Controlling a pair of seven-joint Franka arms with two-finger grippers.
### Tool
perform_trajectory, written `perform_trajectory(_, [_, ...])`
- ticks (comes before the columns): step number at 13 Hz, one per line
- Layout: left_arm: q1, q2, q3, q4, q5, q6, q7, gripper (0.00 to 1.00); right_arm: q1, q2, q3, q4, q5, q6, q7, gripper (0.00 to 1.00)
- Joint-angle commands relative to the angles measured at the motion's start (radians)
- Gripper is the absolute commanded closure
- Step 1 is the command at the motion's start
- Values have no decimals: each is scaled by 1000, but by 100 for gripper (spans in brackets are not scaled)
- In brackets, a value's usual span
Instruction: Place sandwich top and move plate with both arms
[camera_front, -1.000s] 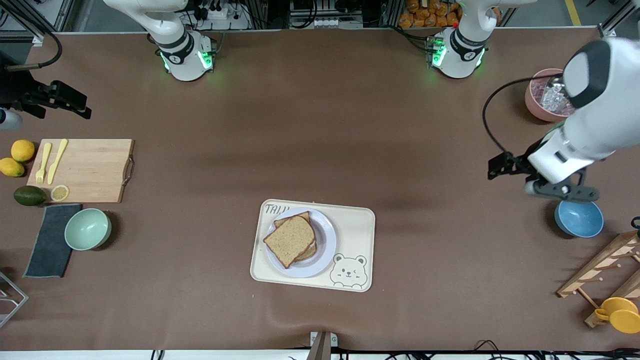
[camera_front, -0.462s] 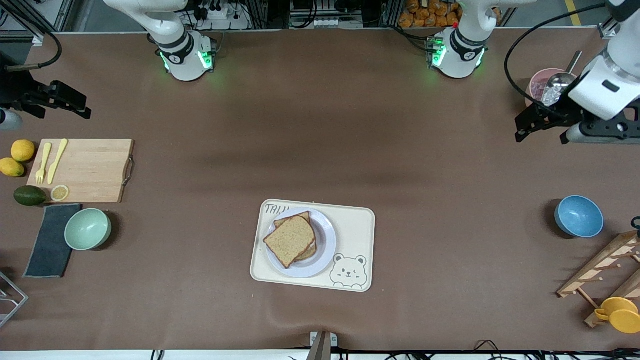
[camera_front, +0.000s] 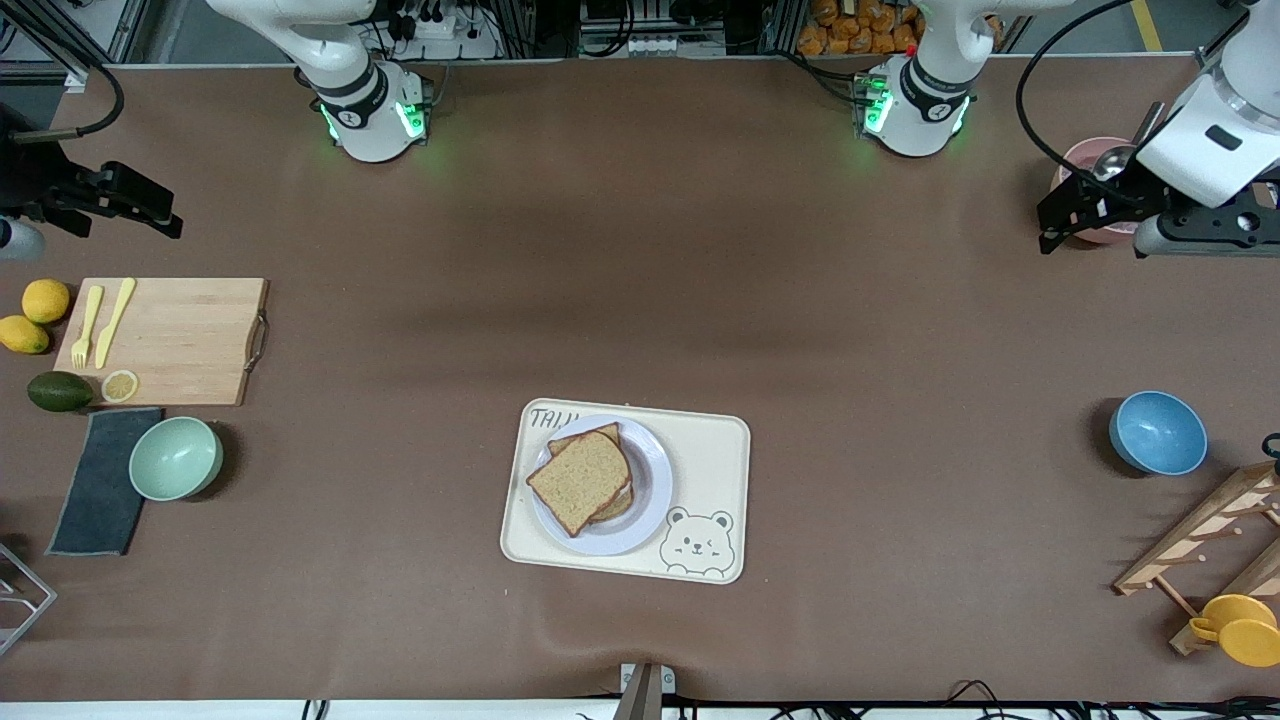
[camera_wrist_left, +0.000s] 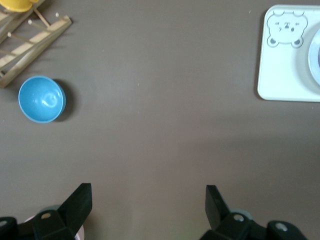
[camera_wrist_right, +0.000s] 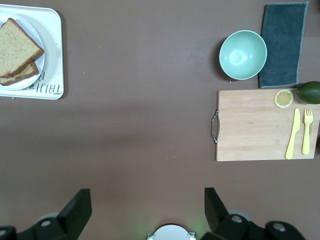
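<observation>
Showing lemon slice (camera_wrist_right: 284, 98) beside avocado (camera_wrist_right: 310, 92) (front and right wrist views only).

A plate (camera_front: 655, 480) sits on a tray (camera_front: 712, 470) at lower centre of the front view, a bread slice (camera_front: 580, 480) stacked on another. A cutting board (camera_front: 180, 340) lies at mid-frame's left edge.

A brown-covered table (camera_front: 640, 280) fills the view, with what may be metal racking (camera_front: 650, 25) along its top edge.
</observation>
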Motion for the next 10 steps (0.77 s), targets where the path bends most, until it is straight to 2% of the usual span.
perform_trajectory(1, [-10, 0, 5, 49, 8, -116, -2, 0, 12, -14, -10, -13, -5, 5, -1, 0])
perform_trajectory(10, [7, -4, -4, 51, -58, -136, -38, 0, 12, -19, -10, -27, -5, 5, -1, 0])
